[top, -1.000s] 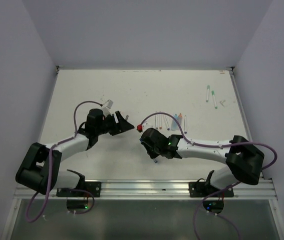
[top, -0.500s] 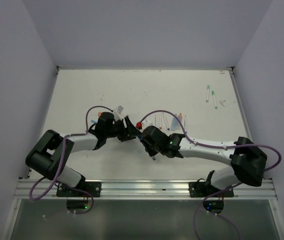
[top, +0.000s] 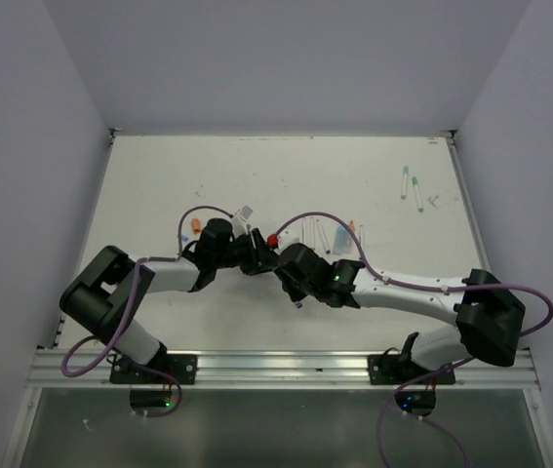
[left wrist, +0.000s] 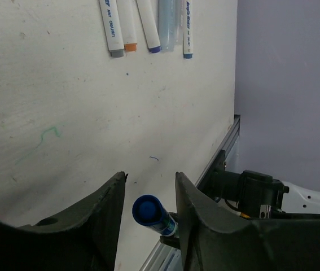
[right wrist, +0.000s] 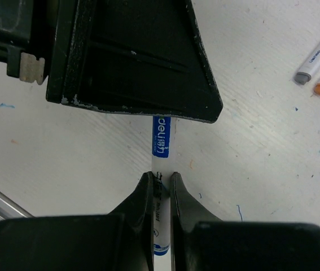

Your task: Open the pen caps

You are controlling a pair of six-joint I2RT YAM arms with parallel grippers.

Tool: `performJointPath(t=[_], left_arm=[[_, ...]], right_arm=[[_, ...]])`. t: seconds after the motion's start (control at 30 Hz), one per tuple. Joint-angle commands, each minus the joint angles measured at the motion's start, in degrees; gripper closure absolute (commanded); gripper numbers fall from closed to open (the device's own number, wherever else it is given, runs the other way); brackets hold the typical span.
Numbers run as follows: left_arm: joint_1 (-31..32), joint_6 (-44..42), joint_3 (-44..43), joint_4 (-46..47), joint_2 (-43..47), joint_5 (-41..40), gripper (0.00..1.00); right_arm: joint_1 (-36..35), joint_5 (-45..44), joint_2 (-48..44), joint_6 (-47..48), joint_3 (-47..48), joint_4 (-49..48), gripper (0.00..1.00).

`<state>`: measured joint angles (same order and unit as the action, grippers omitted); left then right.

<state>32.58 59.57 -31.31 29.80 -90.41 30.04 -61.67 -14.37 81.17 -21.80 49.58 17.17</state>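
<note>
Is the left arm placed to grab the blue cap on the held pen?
Probably yes: the blue cap sits inside the open jaws of the left end effector, nothing blocking, and the right end effector clamps the barrel.

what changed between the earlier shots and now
The left arm swung right, bringing the left end effector up to the right end effector; its jaws narrowed and now straddle the blue cap without touching it. The right end effector stayed shut on the pen and barely shifted. The row of pens and the green pens lay unchanged.
</note>
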Motion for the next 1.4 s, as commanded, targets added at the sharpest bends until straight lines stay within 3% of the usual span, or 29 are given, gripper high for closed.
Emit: performJointPath(t=[0.0,0.2,0.4,0.43,0.53,0.63,0.8,0.87,0.9,0.93,1.0,1.07,1.13,1.23,1.37], left_arm=[[0.82,1.34,-1.39,4.21,-0.38,1.68,0.59],[0.91,1.43,-1.03,4.74,0.15,1.77,0.73],[0.91,1.25,-0.51,4.83,0.67,1.77,1.00],[0.91,1.25,-0.51,5.09,0.67,1.86,1.00],[1.08,1.60,-0.16,6.05,0.94,2.21,1.00],[1.26,2.21,0.11,7.37,0.94,3.00,1.00],[1.26,2.74,0.11,7.64,1.90,3.53,1.00],[1.35,2.83,0.11,7.64,2.52,3.62,1.00],[1.26,2.92,0.02,7.55,2.69,3.71,1.00],[1.26,2.75,-0.50,7.20,2.87,3.71,1.00],[0.83,0.48,-2.43,4.41,2.17,3.19,1.00],[-0.23,-1.99,-7.78,-5.50,-0.20,1.87,1.00],[-2.60,-2.54,-9.90,-10.62,-1.86,-0.24,1.00],[-5.59,1.50,-12.36,-13.17,-3.45,-1.39,1.00],[-7.61,4.67,-15.97,-13.28,-4.95,-1.04,1.00]], right_arm=[[0.50,-2.06,-1.80,0.36,-0.01,-2.40,1.00],[0.58,-2.07,-2.15,0.09,-0.45,-2.49,1.00],[0.59,-1.10,-2.59,-0.35,-1.33,-2.84,1.00],[0.59,-0.84,-2.50,-0.26,-1.33,-2.84,0.92],[0.59,0.22,-2.42,-0.17,-1.33,-3.63,0.51],[0.50,1.01,-1.89,-0.17,-0.98,-4.77,0.47],[0.76,0.84,-0.22,0.09,-0.54,-5.48,0.53],[1.11,0.83,0.31,0.36,-0.89,-6.35,0.64],[1.20,0.66,1.09,0.53,-0.89,-6.45,0.72],[1.20,0.49,1.36,0.88,-0.80,-6.71,1.00],[1.20,0.14,3.11,1.93,-0.63,-6.36,1.00],[1.20,-1.62,4.26,2.11,-0.19,-4.61,1.00],[0.77,-10.00,6.01,2.20,1.30,-2.24,1.00],[-0.64,-26.42,7.68,0.45,2.71,4.52,1.00],[-0.12,-29.50,6.82,2.89,2.36,5.52,1.00]])
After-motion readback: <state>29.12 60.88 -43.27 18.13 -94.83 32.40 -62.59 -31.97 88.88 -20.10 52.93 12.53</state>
